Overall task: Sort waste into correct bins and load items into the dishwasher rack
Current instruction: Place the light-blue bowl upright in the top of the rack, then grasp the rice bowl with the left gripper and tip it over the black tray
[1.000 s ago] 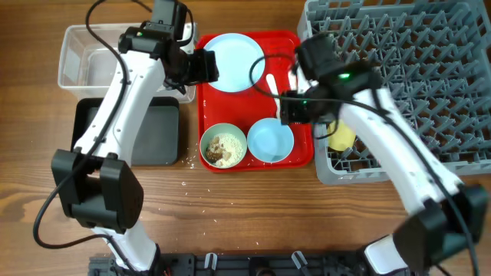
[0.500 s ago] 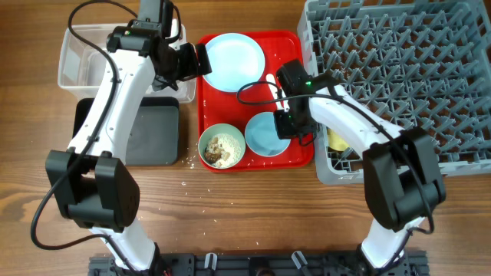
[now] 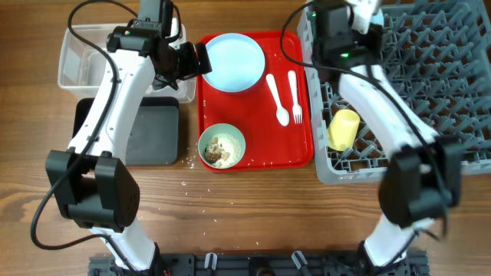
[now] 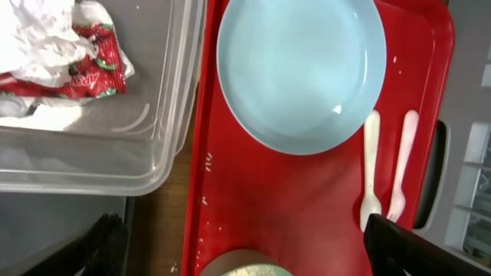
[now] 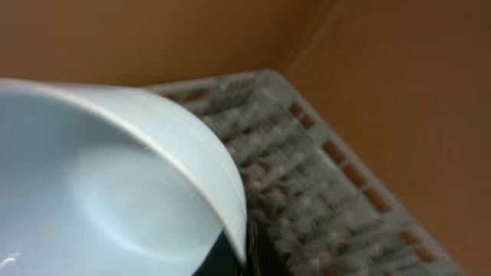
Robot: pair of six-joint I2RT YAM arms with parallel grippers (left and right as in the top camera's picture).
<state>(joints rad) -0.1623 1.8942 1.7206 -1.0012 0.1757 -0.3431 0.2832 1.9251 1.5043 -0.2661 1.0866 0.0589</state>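
Currently the blue bowl is off the table, held by the right gripper above the 10 o'clock corner of the rack. Only a sliver of finger shows at the rim, so the hold reads as a pinch across the bowl wall, probably one finger inside and one outside. Treat the bowl as light, rigid and smooth: it is likely to pivot or slip in a rim pinch and unlikely to deform. Grip the rim firmly and lower the bowl on edge between pegs. The left gripper hovers over the tray, fingers apart and empty, with the plate at its 3 o'clock. The plate should handle alike; take it at its edge. The cup lies at the rack's 8 o'clock.
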